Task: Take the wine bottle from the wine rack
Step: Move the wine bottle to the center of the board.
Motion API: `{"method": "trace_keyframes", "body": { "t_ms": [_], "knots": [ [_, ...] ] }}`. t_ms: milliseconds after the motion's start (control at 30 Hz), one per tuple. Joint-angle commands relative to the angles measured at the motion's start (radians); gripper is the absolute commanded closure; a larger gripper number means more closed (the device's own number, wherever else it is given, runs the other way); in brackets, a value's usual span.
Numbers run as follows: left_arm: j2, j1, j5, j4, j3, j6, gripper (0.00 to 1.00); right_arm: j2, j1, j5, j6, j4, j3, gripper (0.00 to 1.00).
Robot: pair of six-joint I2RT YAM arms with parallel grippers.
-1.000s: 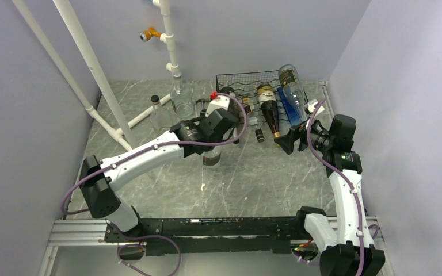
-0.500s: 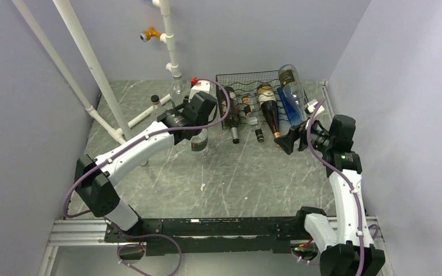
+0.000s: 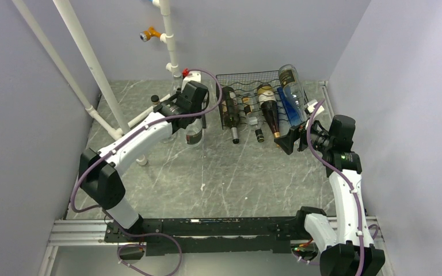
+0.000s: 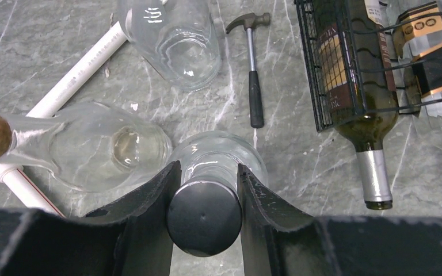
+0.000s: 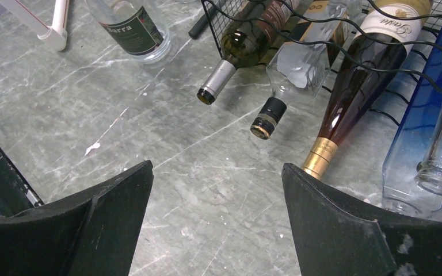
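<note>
- Since the wine bottle was clear of the wine rack and off to its left, with only its black-capped neck pinched in the left gripper, the smooth neck could have slipped through the pads and dropped. Whether its base touched the table could not be told.
- With a heavy body below a narrow grip, a quick move could have set it swinging or tilting, and a tilted base would likely have toppled on landing.
- Close quarters raised the odds of a knock. The corked clear bottle sat just beside it on the left. A second clear bottle, the hammer and the white pipe lay just beyond.
- Opening the jaws before the base sat flat would probably have let glass strike glass.
- A swing to the right could have clipped the rack's corner, or the foil-capped neck of the dark green bottle sticking out of it.
- Farther off, the right gripper hovered before the necks at the rack's right end, fingers spread and holding nothing. A careless advance could have nudged the amber bottle or the blue bottle.
</note>
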Motion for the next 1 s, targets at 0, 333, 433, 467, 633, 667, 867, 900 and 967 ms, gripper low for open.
{"method": "trace_keyframes", "body": {
  "t_ms": [0, 333, 433, 467, 633, 667, 867, 900, 967],
  "knots": [
    [-0.007, 0.031, -0.011, 0.157, 0.125, 0.030, 1.00, -0.008, -0.004, 0.008, -0.005, 0.043, -0.002, 0.14],
    [0.085, 0.089, 0.033, 0.133, 0.230, 0.028, 1.00, -0.008, -0.004, 0.012, -0.007, 0.043, -0.001, 0.14],
    [0.103, 0.102, 0.040, 0.126, 0.250, 0.025, 1.00, -0.008, -0.004, 0.015, -0.008, 0.041, -0.001, 0.14],
    [0.106, 0.106, 0.042, 0.126, 0.252, 0.024, 1.00, -0.008, -0.004, 0.015, -0.008, 0.041, -0.001, 0.14],
    [0.120, 0.123, 0.058, 0.127, 0.263, 0.022, 1.00, -0.006, -0.004, 0.015, -0.008, 0.041, -0.001, 0.14],
    [0.124, 0.126, 0.060, 0.127, 0.264, 0.023, 1.00, -0.006, -0.004, 0.015, -0.008, 0.042, -0.001, 0.14],
    [0.135, 0.139, 0.075, 0.137, 0.267, 0.027, 1.00, -0.006, -0.004, 0.017, -0.010, 0.040, 0.000, 0.14],
    [0.136, 0.142, 0.078, 0.138, 0.267, 0.027, 1.00, -0.006, -0.004, 0.017, -0.010, 0.040, 0.000, 0.15],
    [0.140, 0.146, 0.081, 0.141, 0.268, 0.025, 1.00, -0.005, -0.004, 0.018, -0.011, 0.041, -0.001, 0.14]
  ]
}}
